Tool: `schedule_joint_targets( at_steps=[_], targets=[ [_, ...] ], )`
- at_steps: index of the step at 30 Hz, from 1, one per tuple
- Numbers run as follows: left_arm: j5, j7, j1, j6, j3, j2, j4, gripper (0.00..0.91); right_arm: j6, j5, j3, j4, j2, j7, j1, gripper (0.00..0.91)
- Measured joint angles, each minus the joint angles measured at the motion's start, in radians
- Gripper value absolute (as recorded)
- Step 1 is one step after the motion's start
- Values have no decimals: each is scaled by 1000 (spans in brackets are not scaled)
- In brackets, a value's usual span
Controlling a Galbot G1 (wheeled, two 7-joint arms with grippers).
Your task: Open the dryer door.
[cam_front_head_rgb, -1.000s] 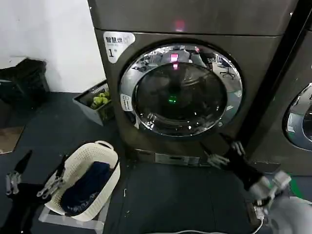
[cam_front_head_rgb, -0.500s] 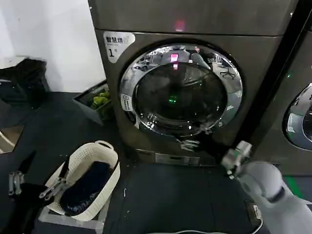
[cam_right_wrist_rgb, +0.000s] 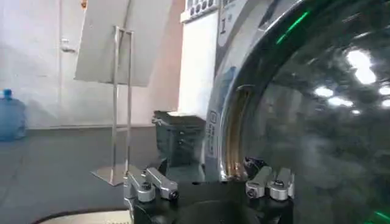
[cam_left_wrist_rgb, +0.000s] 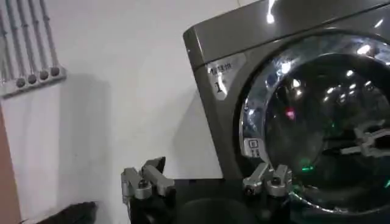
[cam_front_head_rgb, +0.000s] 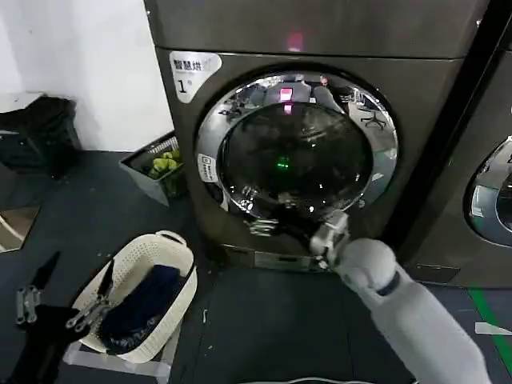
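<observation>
Chrome-ringed dryer door [cam_front_head_rgb: 296, 146] still shut; right gripper [cam_front_head_rgb: 268, 226] has swung in, jaws spread just before its lower-left rim. Left gripper [cam_front_head_rgb: 60, 300] parked, jaws spread.

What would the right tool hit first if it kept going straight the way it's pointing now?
Most likely the dryer door. The right tool points at the lower-left arc of its chrome ring, and in the right wrist view the ring's edge sits just past the open fingers. Whether it already touches is unclear.
</observation>
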Motion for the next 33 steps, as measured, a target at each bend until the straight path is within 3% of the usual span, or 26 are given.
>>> schedule_joint_targets(
  at_steps=[14, 19, 33],
  targets=[
    [-6, 0, -5, -3, -6, 1, 14, 907, -18, 7, -80, -72, 51, 49, 84, 907],
    [4, 0, -4, -4, -2, 0, 14, 907, -55, 4, -89, -85, 76, 116, 94, 907],
    [44, -3, -5, -18, 0, -2, 28, 907, -50, -9, -122, -168, 153, 172, 137, 907]
  ],
)
